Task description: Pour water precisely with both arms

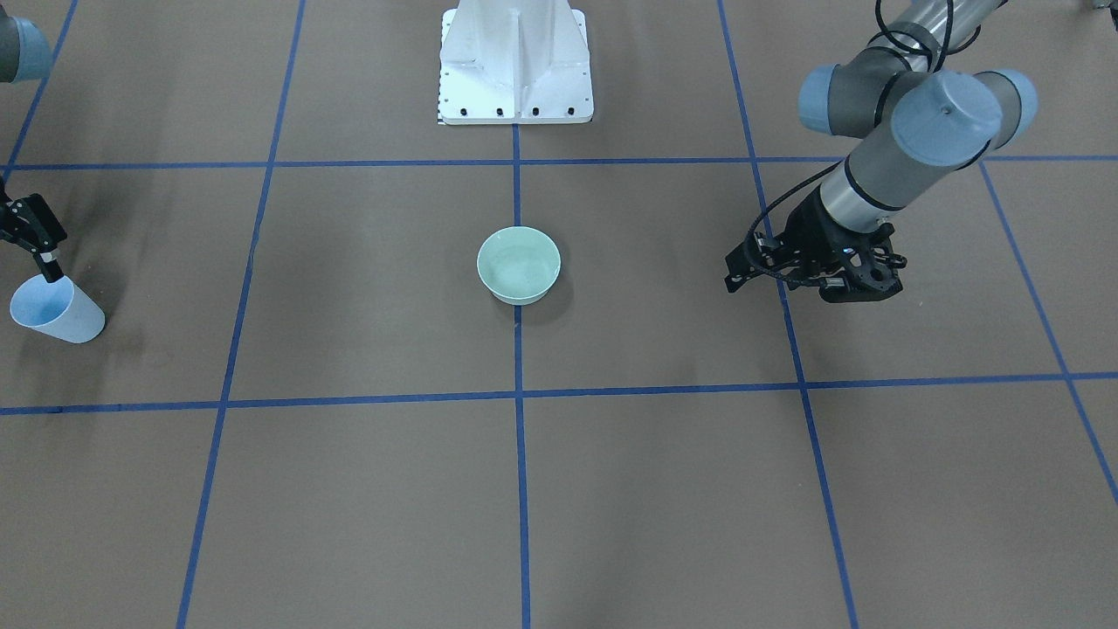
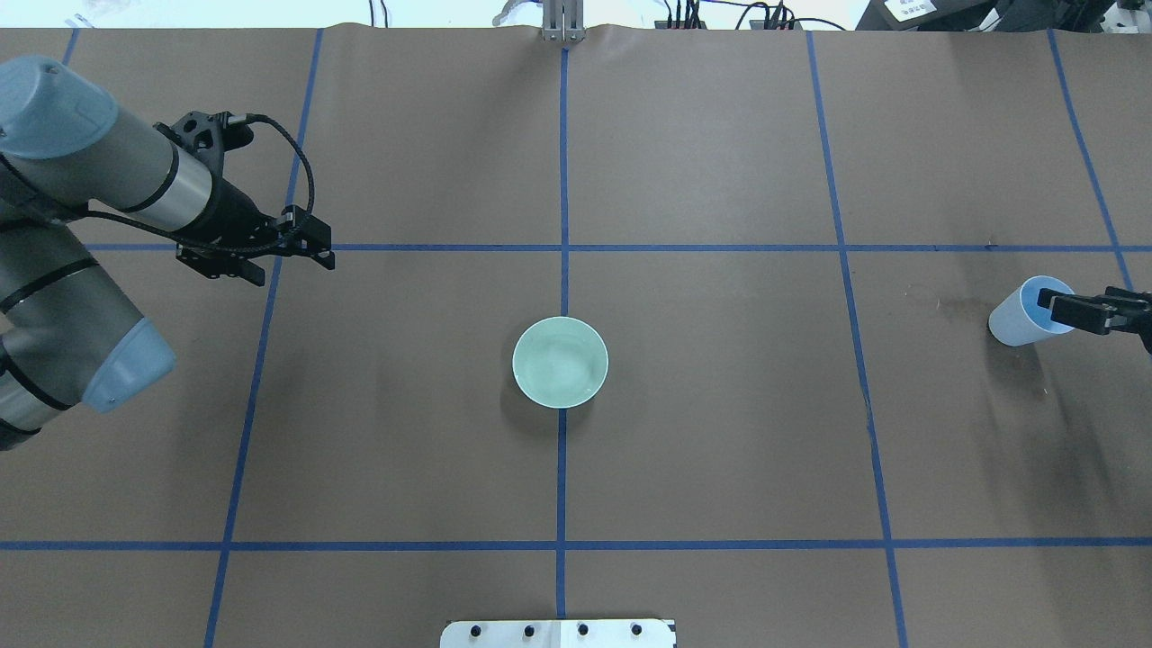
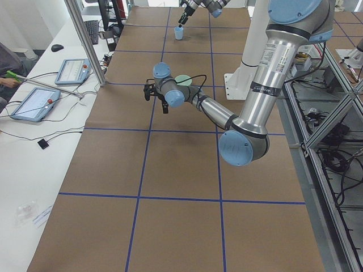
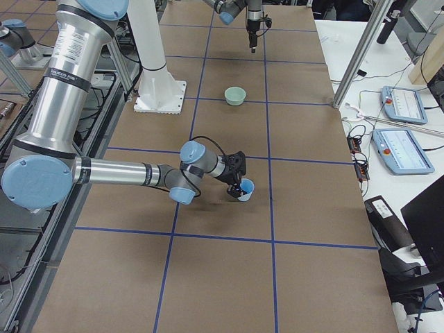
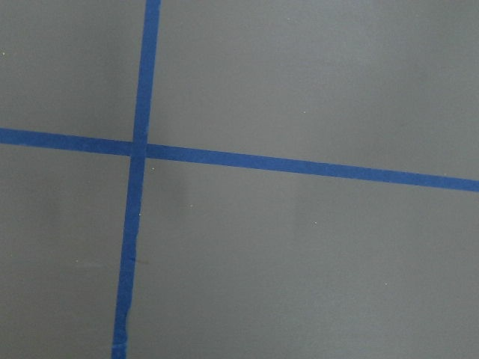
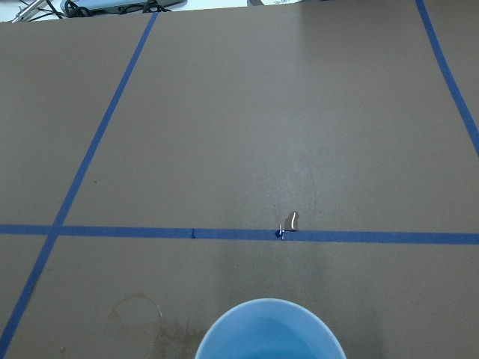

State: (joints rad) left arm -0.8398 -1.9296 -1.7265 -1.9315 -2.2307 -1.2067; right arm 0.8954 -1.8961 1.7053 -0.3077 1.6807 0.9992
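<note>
Brown taped table: right gripper (image 2: 1062,310) jaws open at the blue cup (image 2: 1021,317) rim, left gripper (image 2: 319,250) jaws released.

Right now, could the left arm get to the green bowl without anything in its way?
Probably yes. The left end effector hangs empty over bare brown paper, and nothing stands between it and the green bowl. The blue cup and right end effector are far off on the other side.
</note>
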